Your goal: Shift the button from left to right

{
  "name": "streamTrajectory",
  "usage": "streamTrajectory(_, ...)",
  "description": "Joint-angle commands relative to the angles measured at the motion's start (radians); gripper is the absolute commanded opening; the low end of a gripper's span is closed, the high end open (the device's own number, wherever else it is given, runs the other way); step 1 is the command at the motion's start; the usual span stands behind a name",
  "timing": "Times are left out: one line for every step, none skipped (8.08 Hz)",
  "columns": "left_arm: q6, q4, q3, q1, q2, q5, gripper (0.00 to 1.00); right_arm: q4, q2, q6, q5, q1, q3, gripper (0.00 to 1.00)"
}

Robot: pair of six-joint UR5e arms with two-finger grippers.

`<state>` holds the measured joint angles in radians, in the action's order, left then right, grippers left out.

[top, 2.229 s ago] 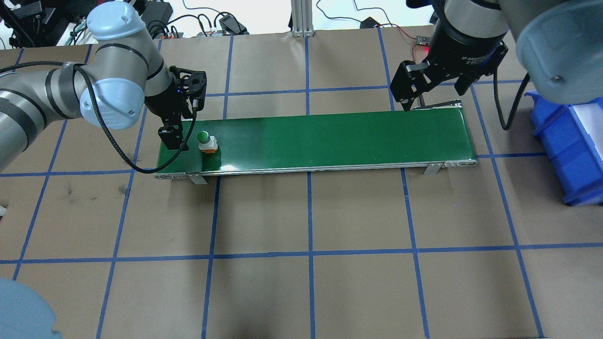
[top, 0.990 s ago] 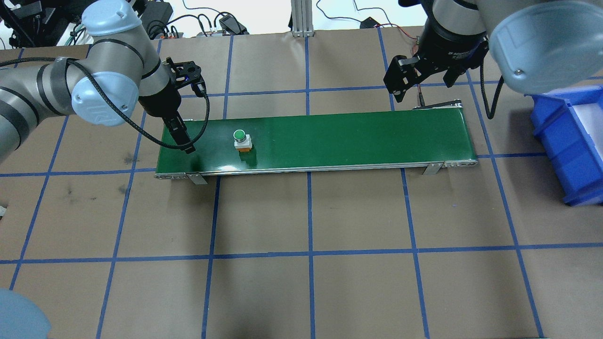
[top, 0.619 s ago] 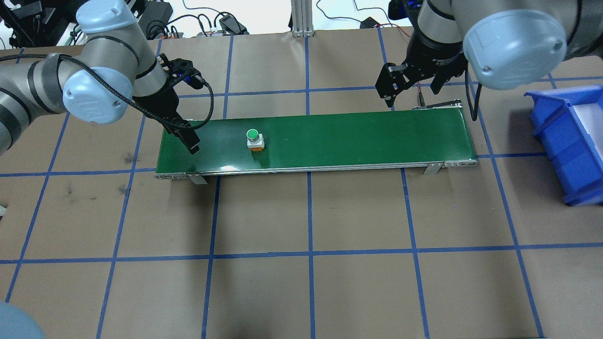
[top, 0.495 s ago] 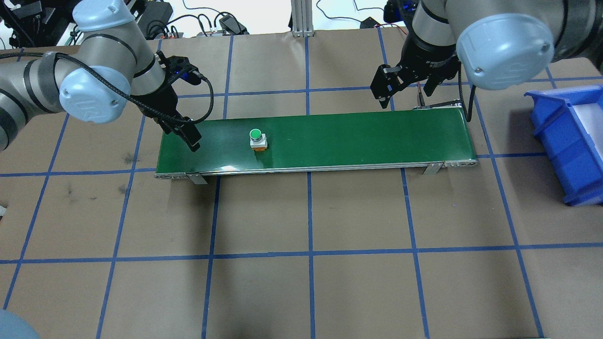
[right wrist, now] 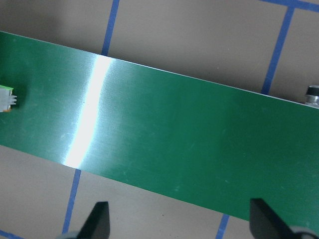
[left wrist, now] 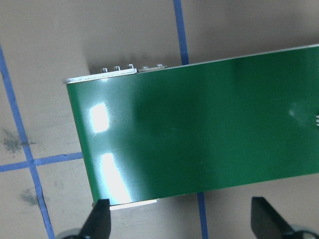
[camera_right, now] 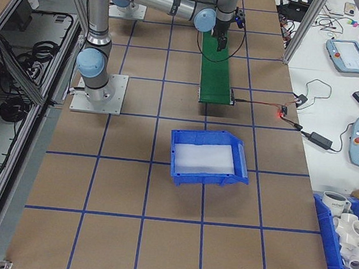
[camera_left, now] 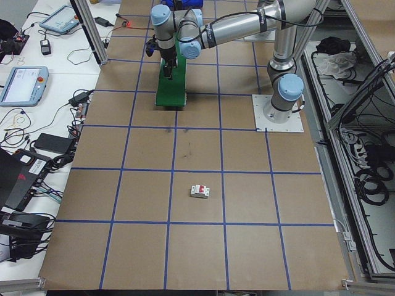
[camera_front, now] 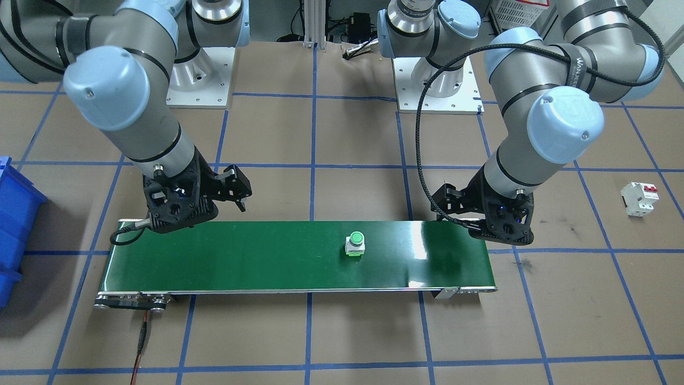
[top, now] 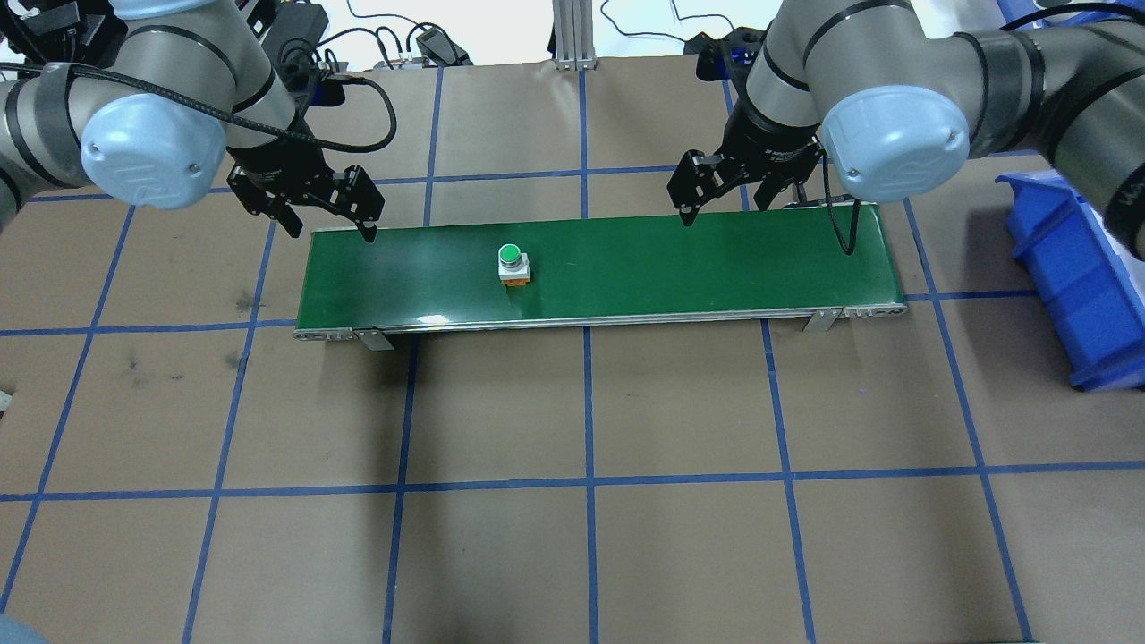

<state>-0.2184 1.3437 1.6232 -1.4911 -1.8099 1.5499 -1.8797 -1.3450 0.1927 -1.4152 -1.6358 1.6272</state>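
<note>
The button [top: 512,264], green cap on a white body with an orange end, stands upright on the green conveyor belt [top: 680,259], left of the belt's middle; it also shows from the front [camera_front: 355,243]. My left gripper [top: 328,225] hangs open over the belt's back left edge, well left of the button, nothing between its fingers [left wrist: 97,225]. My right gripper [top: 721,204] hangs open over the belt's back edge, right of the middle. Only an edge of the button [right wrist: 7,100] shows at the far left of the right wrist view.
A blue bin [top: 1069,268] stands on the table beyond the belt's right end. A white circuit breaker with red levers [camera_front: 639,198] lies on the table off the belt's left end. A thin cable [camera_front: 140,337] trails from the belt's right end.
The button has travelled rightward along the belt from its left end. My left gripper backed off to the belt's rear edge and turned. My right gripper shifted left along the rear edge.
</note>
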Motion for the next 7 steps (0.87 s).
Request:
streamTrajectory(0.139, 0.009, -0.049, -0.011, 0.018, 0.007, 1.0, -0.085, 0.047, -0.013, 0.027, -0.007, 0.023, 1.0)
streamTrajectory(0.161, 0.068, -0.08, -0.012, 0.029, 0.007, 1.0, -0.087, 0.053, -0.016, 0.086, -0.007, 0.023, 1.0)
streamTrajectory(0.187, 0.099, -0.117, -0.015, 0.03, 0.004, 1.0, -0.087, 0.059, -0.028, 0.184, -0.007, 0.023, 1.0)
streamTrajectory(0.194, 0.147, -0.162, -0.026, 0.029, 0.004, 1.0, -0.088, 0.072, -0.032, 0.176, -0.007, 0.023, 1.0)
streamTrajectory(0.23, 0.173, -0.207, -0.044, 0.015, 0.003, 1.0, -0.09, 0.079, -0.026, 0.088, -0.006, 0.022, 1.0)
streamTrajectory(0.269, 0.196, -0.227, -0.067, 0.012, 0.004, 1.0, -0.088, 0.082, -0.021, 0.029, -0.002, 0.022, 1.0)
streamTrajectory(0.269, 0.199, -0.236, -0.074, 0.018, 0.003, 1.0, -0.09, 0.089, -0.018, -0.006, 0.005, 0.019, 1.0)
